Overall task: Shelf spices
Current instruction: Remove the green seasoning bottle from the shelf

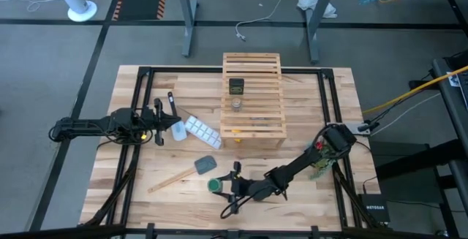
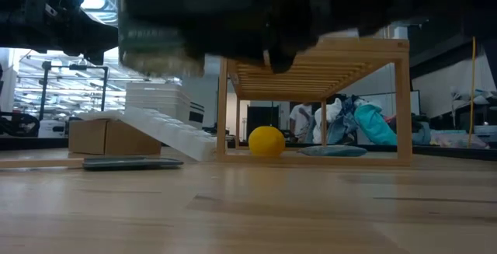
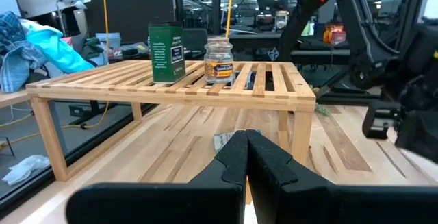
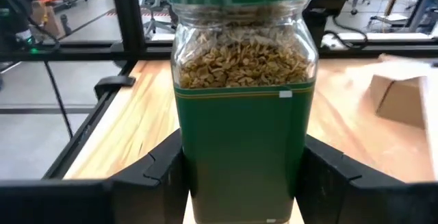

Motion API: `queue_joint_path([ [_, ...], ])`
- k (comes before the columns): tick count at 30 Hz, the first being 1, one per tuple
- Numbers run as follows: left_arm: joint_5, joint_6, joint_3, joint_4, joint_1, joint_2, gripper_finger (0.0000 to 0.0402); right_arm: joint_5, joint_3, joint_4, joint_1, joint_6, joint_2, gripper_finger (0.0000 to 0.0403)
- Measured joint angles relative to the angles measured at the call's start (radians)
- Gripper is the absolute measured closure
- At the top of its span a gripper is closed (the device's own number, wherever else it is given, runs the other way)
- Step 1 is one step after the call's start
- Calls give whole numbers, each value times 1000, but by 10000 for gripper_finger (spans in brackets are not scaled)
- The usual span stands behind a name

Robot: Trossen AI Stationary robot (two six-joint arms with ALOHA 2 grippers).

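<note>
We have the green jar (image 4: pixel 243 114) pinched between the right gripper (image 1: pixel 221 186) fingers, upright, well short of the shelf (image 1: pixel 252 100); a loose grip could tip it mid-carry; our left gripper (image 3: pixel 246 157) waits, pressed together.

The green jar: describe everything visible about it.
The green jar is a squarish clear container with a green lid and a green label wrapping its lower body; above the label, pale tan flaky contents show through. It is held upright in the air above the front part of the table, well short of the wooden shelf. The right tool has a dark finger on each side of it, pressed against the label. No other item touches it.
</note>
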Motion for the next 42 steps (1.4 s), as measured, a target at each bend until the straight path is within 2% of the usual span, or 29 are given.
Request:
queue_joint_path([
  [7,0,0,0,0,0,0,401,-42,0,69,-30,19,59,201],
  [17,0,0,0,0,0,0,402,-160,0,121,-106,25,118,201],
  [28,0,0,0,0,0,0,402,-169,0,117,-123,42,156,201],
  [30,0,0,0,0,0,0,402,-169,0,115,-128,41,156,181],
  [36,0,0,0,0,0,0,402,-172,0,119,-141,43,155,72],
  [42,0,0,0,0,0,0,402,-195,0,124,-143,44,155,30],
])
